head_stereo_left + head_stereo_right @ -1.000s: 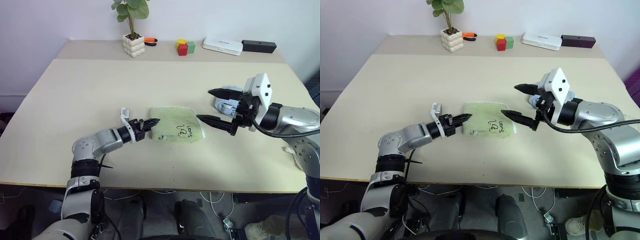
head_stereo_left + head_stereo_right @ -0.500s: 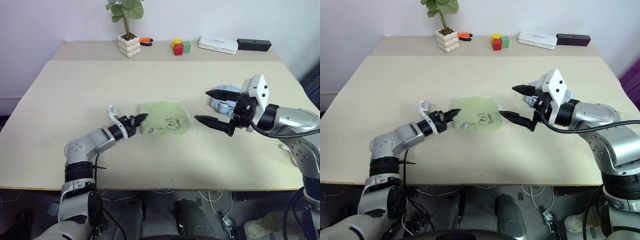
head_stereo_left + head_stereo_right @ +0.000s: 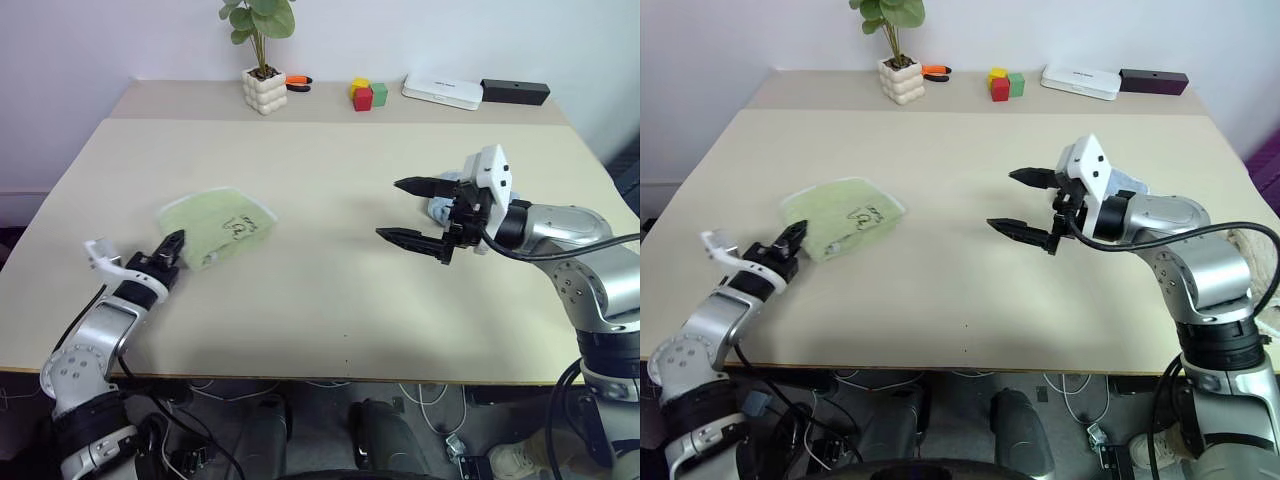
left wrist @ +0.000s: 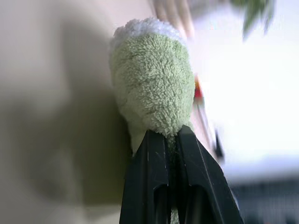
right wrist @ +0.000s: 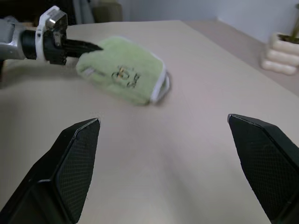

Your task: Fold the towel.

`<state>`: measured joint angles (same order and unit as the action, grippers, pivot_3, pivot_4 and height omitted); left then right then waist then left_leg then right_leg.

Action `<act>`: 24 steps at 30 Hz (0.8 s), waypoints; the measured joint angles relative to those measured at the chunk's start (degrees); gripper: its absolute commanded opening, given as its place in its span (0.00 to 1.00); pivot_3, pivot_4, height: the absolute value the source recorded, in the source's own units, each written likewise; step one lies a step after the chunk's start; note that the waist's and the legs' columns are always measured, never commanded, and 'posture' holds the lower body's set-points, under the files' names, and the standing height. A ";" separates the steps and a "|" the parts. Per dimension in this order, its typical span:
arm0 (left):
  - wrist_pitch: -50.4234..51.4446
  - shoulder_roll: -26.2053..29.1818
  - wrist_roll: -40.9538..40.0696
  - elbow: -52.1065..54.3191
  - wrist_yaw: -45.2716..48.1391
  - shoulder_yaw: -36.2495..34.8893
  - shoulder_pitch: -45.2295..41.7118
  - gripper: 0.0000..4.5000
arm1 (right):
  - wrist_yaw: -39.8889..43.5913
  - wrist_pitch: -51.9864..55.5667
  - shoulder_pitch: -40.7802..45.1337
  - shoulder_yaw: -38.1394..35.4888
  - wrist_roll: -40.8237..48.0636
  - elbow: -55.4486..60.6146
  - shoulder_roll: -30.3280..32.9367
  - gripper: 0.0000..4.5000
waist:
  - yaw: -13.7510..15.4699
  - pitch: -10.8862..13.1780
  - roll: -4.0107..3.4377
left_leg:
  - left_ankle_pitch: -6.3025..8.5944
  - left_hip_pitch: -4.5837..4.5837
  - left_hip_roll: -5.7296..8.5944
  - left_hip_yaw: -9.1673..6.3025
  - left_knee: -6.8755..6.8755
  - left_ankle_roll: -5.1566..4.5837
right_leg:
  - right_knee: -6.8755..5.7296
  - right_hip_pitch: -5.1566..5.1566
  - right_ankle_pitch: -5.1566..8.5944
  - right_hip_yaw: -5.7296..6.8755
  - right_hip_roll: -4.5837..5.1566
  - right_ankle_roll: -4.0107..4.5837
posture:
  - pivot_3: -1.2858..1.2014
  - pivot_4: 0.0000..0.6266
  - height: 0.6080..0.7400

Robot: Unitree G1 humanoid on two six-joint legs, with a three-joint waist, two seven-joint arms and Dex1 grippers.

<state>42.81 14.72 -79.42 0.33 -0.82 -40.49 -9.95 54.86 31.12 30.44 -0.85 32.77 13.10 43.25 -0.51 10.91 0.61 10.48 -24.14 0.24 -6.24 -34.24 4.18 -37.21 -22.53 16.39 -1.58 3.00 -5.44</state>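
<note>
- The light green terry-cloth towel point(image 3: 213, 228), folded into a small pad with black handwriting on top, has slid across the beige worktop point(image 3: 330, 310) from its middle to the robot's left side over the last second.
- The left claw point(image 3: 171, 246) did the dragging: its two black fingers are pressed together on the towel's near edge, and the left wrist view shows the green pile pinched between them.
- The right claw point(image 3: 408, 212) hangs above the middle of the worktop with its fingers wide apart and nothing between them; it has hardly shifted, so it is now well apart from the towel.
- To my eye the folding looks finished, and this pull is setting the bundle aside.
- Containers: a white bubbled pot point(image 3: 265, 90) on the back ledge holds a green leafy plant point(image 3: 260, 20). No tray or basket for the towel is visible.
</note>
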 measured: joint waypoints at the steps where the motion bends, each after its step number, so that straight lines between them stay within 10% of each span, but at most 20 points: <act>1: -1.42 -0.61 0.03 0.43 -0.40 -0.76 0.64 0.00 | 0.38 -0.29 0.16 0.09 -0.14 -0.31 -0.10 1.00 | 0.00 0.00 0.00 | 0.00 0.00 0.01 0.01 0.00 0.00 | 0.00 0.00 0.00 0.00 0.00 0.00 | 0.52 0.24 1.00; 11: -15.36 -6.80 1.39 0.40 0.17 -3.54 1.69 0.00 | 2.83 -0.97 2.41 0.59 -1.21 -2.20 -1.60 1.00 | 0.01 0.00 0.01 | 0.00 0.00 0.01 0.00 -0.01 0.00 | 0.01 0.02 -0.06 0.01 -0.08 -0.11 | 0.52 0.24 1.00; 24: -19.55 -0.47 3.95 -18.23 1.26 -3.59 -16.02 0.00 | 2.17 -0.21 3.02 0.56 -2.13 -2.02 -1.85 1.00 | -0.27 0.00 0.03 | 0.00 0.00 0.01 -0.04 -0.03 0.00 | -0.02 0.02 -0.10 0.07 -0.12 -0.20 | 0.52 0.24 1.00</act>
<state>23.25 14.26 -75.47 -17.90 0.44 -44.08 -25.97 57.03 30.91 33.45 -0.29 30.64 11.08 41.40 -0.77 10.91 0.64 10.48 -24.14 0.25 -6.28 -34.27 4.18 -37.23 -22.50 16.28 -1.51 2.88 -5.64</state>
